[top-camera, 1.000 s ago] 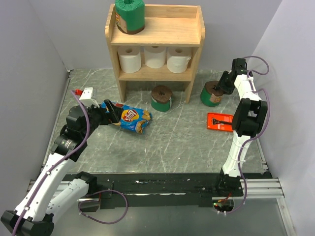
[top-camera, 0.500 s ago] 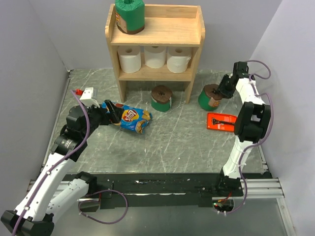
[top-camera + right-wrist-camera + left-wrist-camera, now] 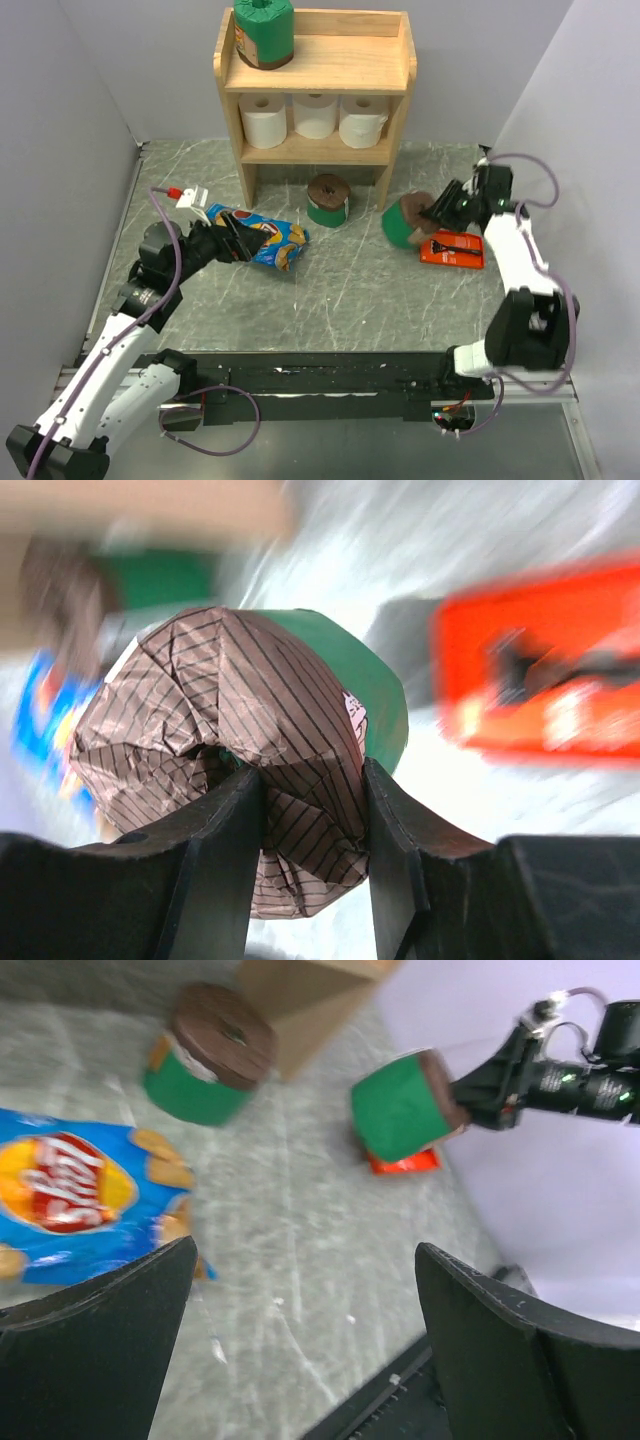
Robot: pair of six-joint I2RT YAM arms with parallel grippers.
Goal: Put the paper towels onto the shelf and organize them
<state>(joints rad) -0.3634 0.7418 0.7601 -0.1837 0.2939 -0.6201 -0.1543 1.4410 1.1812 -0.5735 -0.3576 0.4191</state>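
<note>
My right gripper (image 3: 436,212) is shut on the brown end of a green-wrapped paper towel roll (image 3: 405,222) and holds it tilted above the table, right of the shelf (image 3: 318,62); the roll fills the right wrist view (image 3: 240,740) and shows in the left wrist view (image 3: 400,1105). Another green roll (image 3: 327,200) stands on the table in front of the shelf. One green roll (image 3: 264,32) stands on the top board. Three white rolls (image 3: 317,117) sit on the lower tier. My left gripper (image 3: 232,232) is open and empty over the chip bag.
A blue chip bag (image 3: 266,240) lies left of centre under my left gripper. A flat orange razor package (image 3: 453,249) lies at the right, just below the held roll. Grey walls close in both sides.
My right gripper has lifted the green roll off the table and carried it left and nearer, tilting it. My left gripper has shifted slightly right over the chip bag.
</note>
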